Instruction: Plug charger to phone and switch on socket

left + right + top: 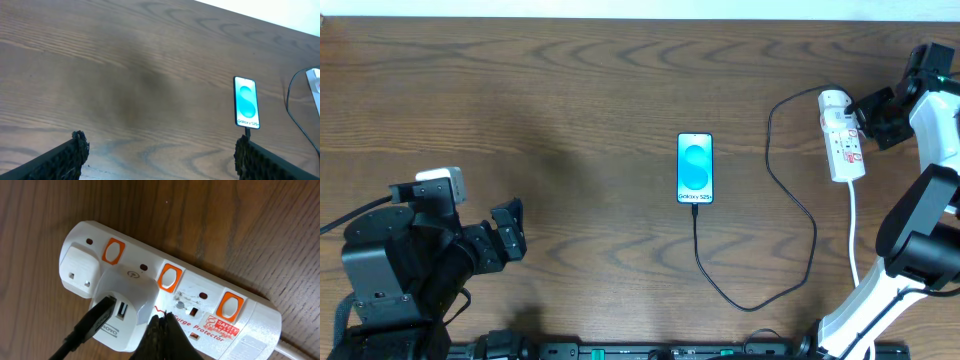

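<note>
The phone (695,168) lies screen up at the table's middle, with the charger cable (790,215) plugged into its near end. The cable loops right to a white adapter (124,307) in the white socket strip (842,135). The strip shows orange switches (169,277) in the right wrist view. My right gripper (162,322) is shut and empty, its tips just over the strip next to the adapter. My left gripper (157,155) is open and empty at the near left, far from the phone (247,102).
The strip's white cord (855,235) runs toward the near edge beside the right arm's base. A second white plug (79,270) sits in the strip's end outlet. Bare wood table (540,110) lies left of the phone.
</note>
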